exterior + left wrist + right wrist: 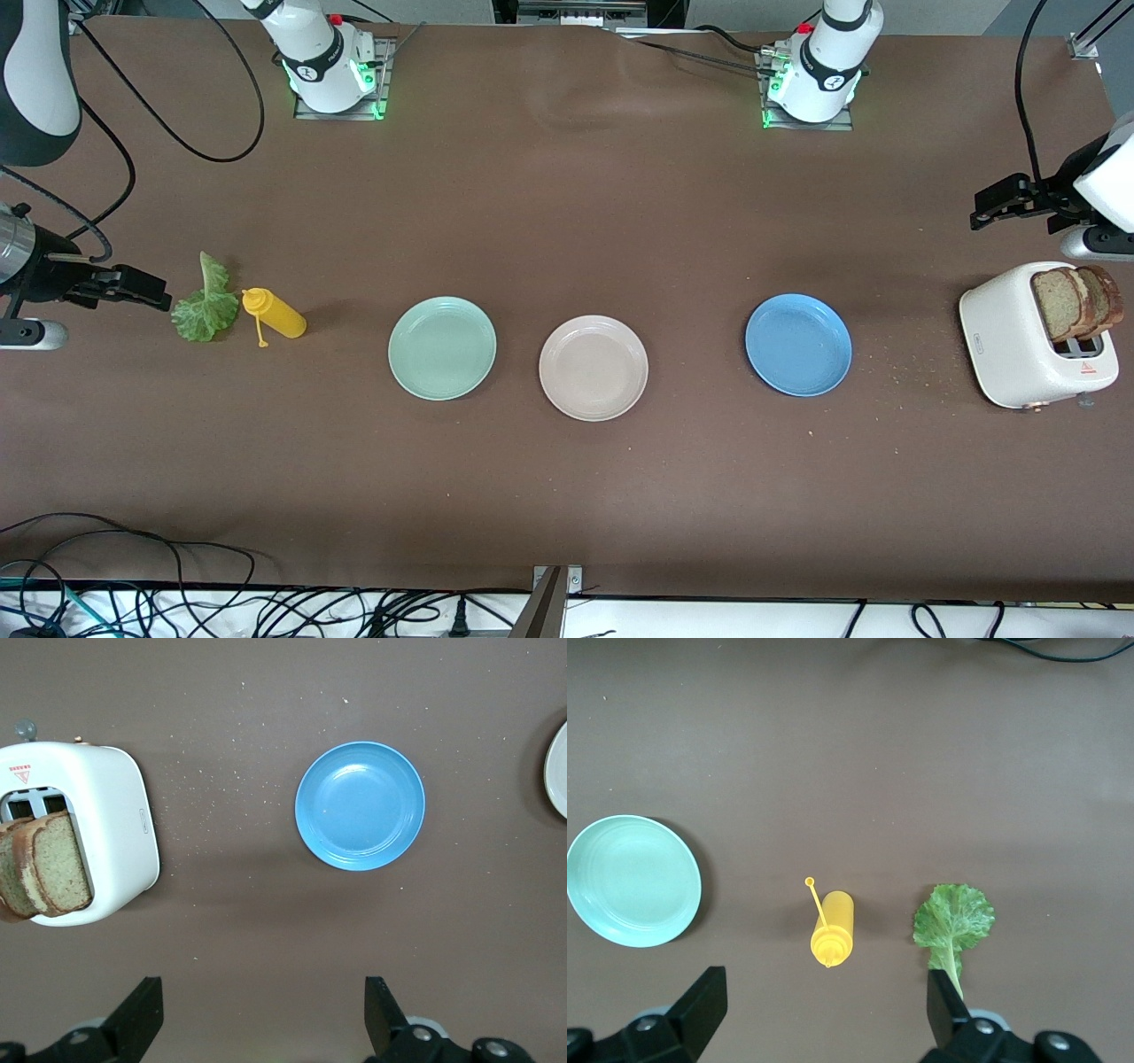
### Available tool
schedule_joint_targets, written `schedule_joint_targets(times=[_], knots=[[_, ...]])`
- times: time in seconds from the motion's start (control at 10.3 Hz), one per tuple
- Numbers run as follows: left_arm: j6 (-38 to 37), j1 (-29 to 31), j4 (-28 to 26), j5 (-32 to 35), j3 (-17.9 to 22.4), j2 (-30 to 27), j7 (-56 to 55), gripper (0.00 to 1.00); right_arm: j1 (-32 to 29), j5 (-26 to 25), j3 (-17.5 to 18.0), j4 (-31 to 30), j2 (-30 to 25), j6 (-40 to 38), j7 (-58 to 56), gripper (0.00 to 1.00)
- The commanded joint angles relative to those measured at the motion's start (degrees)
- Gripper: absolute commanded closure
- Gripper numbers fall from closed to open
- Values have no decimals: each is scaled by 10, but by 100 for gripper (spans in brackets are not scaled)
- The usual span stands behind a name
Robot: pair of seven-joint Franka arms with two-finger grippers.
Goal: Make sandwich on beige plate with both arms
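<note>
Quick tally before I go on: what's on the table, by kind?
Plates: 3, mint-green plate, beige plate, blue plate
Bread slices: 2, standing in the toaster
Toaster: 1
Lettuce leaf: 1
Yellow squeeze bottle: 1
Total: 8

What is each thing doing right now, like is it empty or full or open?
beige plate: empty
mint-green plate: empty
blue plate: empty
toaster: upright, bread sticking out of its slots
bread slices: standing in the toaster, not on any plate
lettuce leaf: lying loose on the table
yellow squeeze bottle: lying on its side, cap off its tip
left gripper: open, holding nothing
right gripper: open, holding nothing
</note>
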Motion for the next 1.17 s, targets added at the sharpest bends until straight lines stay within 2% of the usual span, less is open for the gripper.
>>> schedule_joint_targets(times=[0.0, 1.07], knots=[[-15, 3, 20, -11, 1, 8, 14, 0, -6, 0, 6, 16, 6, -12, 1, 0], [-18, 4, 20, -11, 2, 7, 14, 0, -6, -6, 1, 16, 6, -12, 2, 0]])
